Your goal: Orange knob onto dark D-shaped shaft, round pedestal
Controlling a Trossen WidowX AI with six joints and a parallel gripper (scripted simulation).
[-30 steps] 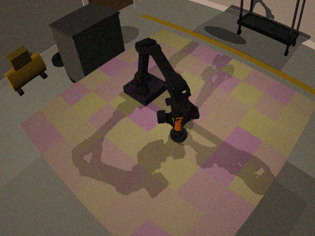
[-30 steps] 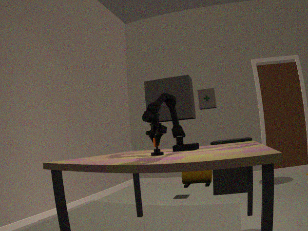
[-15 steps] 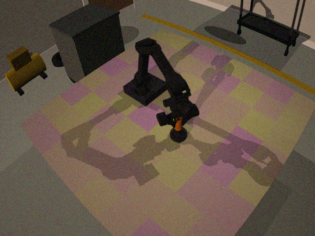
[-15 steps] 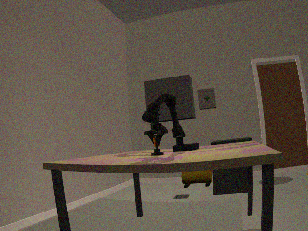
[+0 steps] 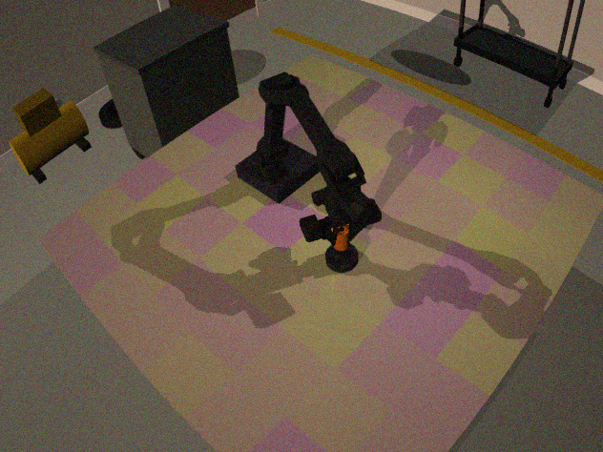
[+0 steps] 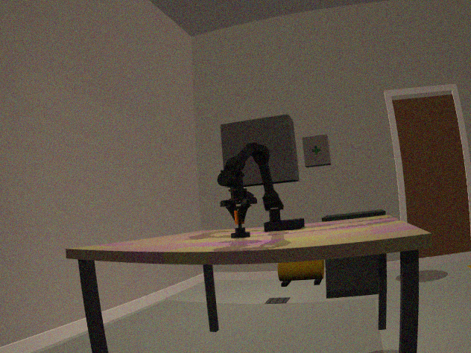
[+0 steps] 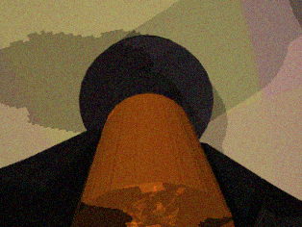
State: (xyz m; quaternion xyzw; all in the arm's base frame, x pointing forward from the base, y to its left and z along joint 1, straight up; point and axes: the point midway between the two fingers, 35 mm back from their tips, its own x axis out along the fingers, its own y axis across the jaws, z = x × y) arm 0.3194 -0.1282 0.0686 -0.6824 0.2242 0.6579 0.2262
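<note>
The orange knob [image 5: 342, 239] [image 6: 236, 217] [image 7: 149, 139] is upright between the fingers of my gripper [image 5: 342, 232] [image 6: 237, 220] [image 7: 148, 145], which is shut on it. The dark round pedestal [image 5: 341, 264] [image 6: 240, 234] [image 7: 113, 79] stands on the table directly below. In the exterior view a short dark shaft [image 6: 240, 229] shows between the knob's lower end and the wide pedestal base, so the knob is not down against the base. Whether the shaft's tip is inside the knob's hole is hidden. The hole and the shaft's flat side are not visible.
The arm's square base [image 5: 279, 177] [image 6: 284, 224] stands on the patchwork-coloured table [image 5: 301, 384] [image 6: 342, 243], behind the pedestal in the top view. Arm shadows cross the table. A dark cabinet [image 5: 190, 82], a yellow tank [image 5: 51, 138] and a cart [image 5: 511, 55] stand beyond the table.
</note>
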